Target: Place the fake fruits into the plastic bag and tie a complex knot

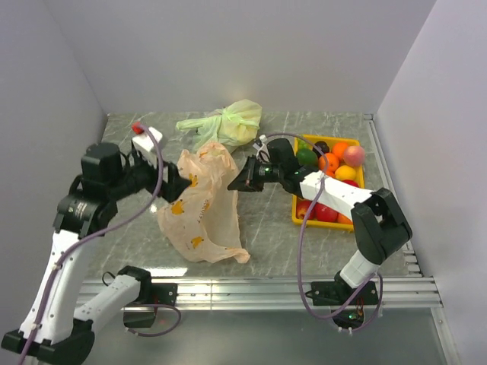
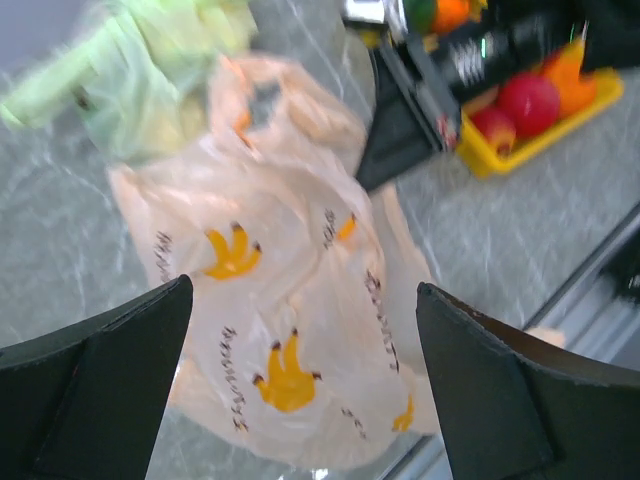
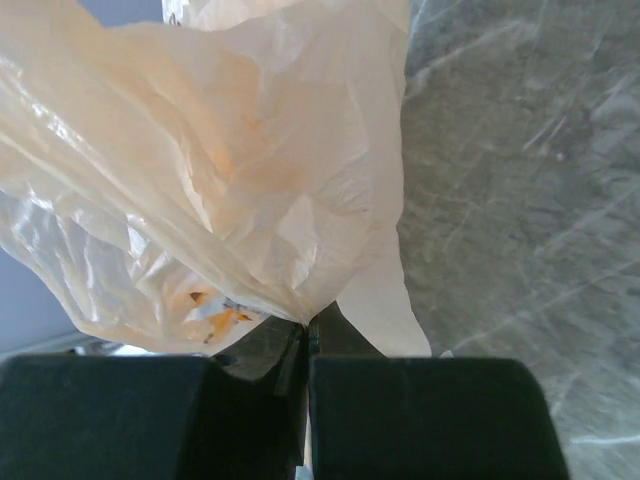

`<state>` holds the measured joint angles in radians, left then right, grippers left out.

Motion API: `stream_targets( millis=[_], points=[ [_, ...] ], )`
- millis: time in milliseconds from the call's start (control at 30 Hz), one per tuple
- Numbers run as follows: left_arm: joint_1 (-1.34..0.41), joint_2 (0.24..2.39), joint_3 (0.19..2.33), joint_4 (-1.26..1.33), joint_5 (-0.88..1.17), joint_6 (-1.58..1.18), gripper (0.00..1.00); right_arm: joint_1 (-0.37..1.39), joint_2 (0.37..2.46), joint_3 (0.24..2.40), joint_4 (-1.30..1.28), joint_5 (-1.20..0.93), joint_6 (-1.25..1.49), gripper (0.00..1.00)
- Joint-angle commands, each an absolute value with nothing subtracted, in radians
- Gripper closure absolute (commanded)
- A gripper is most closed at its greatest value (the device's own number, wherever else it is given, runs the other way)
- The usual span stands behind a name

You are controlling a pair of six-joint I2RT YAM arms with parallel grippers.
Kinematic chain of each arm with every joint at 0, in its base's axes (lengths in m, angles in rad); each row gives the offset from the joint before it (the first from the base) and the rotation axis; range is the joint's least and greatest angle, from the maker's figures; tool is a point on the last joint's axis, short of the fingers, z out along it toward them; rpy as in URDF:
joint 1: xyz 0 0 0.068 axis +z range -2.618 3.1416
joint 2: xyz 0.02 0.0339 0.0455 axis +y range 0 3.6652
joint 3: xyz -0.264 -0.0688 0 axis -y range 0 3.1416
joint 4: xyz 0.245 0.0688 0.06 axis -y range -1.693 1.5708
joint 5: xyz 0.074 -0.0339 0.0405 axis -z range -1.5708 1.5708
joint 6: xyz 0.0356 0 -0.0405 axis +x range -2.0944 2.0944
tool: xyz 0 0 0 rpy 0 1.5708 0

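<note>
Plastic bag (image 1: 199,209) was slumped on the table (image 1: 266,236), its edge pinched by the right gripper (image 3: 308,335), fingers (image 3: 400,410) pressed fully together, left gripper (image 2: 302,295) was held spread wide and empty well above the bag, fake fruits (image 1: 335,161) were kept in the yellow tray (image 1: 296,218) behind the right fingers.

Banana-printed plastic bag (image 2: 270,300) beyond spread jaws

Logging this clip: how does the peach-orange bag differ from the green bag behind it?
The peach-orange bag carries yellow banana prints; the green bag looks plain. The peach-orange bag is untied and lies limp, while the green bag is knotted shut and bulges. The right gripper pinches the peach-orange bag's edge; nothing touches the green bag. Both are thin, crinkly plastic on the table.
</note>
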<state>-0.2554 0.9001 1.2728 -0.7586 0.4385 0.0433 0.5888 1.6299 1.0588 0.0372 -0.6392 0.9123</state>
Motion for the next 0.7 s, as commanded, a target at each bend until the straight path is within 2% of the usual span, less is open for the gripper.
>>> stream_targets(
  millis=[0, 367, 667],
  points=[
    [-0.316, 0.904, 1.168, -0.825, 0.358, 0.112, 0.01, 0.587, 1.641, 1.057, 0.118, -0.673, 1.011, 1.00],
    [-0.687, 1.029, 1.128, -0.706, 0.040, 0.132, 0.01, 0.568, 1.638, 1.026, 0.109, -0.663, 1.045, 1.00],
    [-0.847, 1.097, 1.011, -0.621, -0.237, 0.058, 0.01, 0.528, 1.643, 0.983, 0.129, -0.667, 1.103, 1.00]
  ],
)
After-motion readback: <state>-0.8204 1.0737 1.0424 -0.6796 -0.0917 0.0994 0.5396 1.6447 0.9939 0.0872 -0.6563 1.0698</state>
